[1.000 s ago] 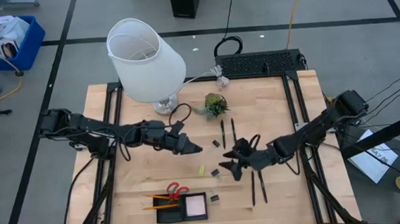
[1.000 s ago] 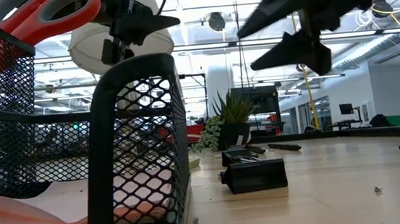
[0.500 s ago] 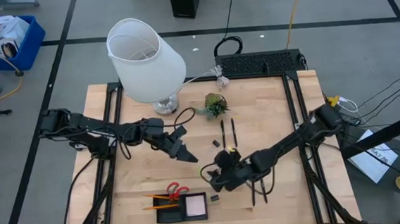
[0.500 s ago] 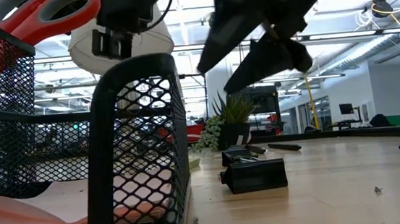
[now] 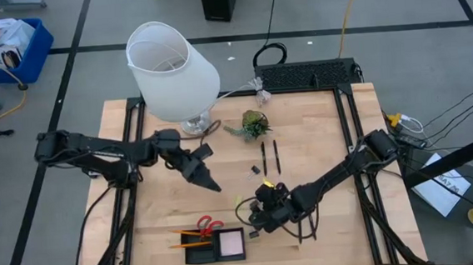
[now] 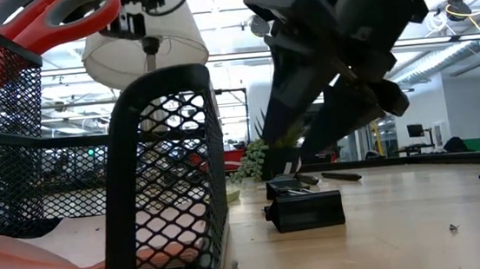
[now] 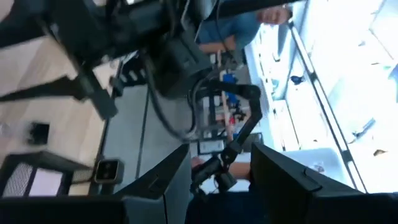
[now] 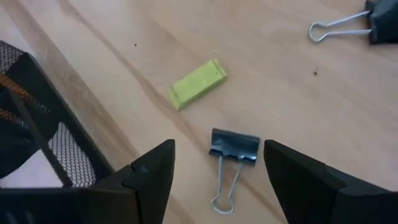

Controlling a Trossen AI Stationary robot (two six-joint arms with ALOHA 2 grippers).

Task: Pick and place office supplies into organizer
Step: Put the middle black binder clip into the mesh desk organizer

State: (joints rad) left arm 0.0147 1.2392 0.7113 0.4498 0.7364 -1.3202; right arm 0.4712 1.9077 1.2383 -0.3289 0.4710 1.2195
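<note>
The black mesh organizer stands at the near edge, with a pink sticky pad, orange pencils and red-handled scissors in it. A yellow-green piece and a black binder clip lie flat on the wood just right of it. My right gripper hangs open over that clip and slants down, one finger on each side, clear of it. My left gripper is open and holds nothing; it is raised over the table's middle left, pointing level.
A white lamp and a plant sprig stand at the back, with a black keyboard-like box behind. Black pens lie mid-table. More clips lie about. The organizer's mesh wall is close to my right gripper.
My right gripper has gone toward the table's left and near edges and down, tipping more steeply, and now hangs over the clip by the organizer. My left gripper has drawn back toward the left edge, risen and turned at the wrist.
</note>
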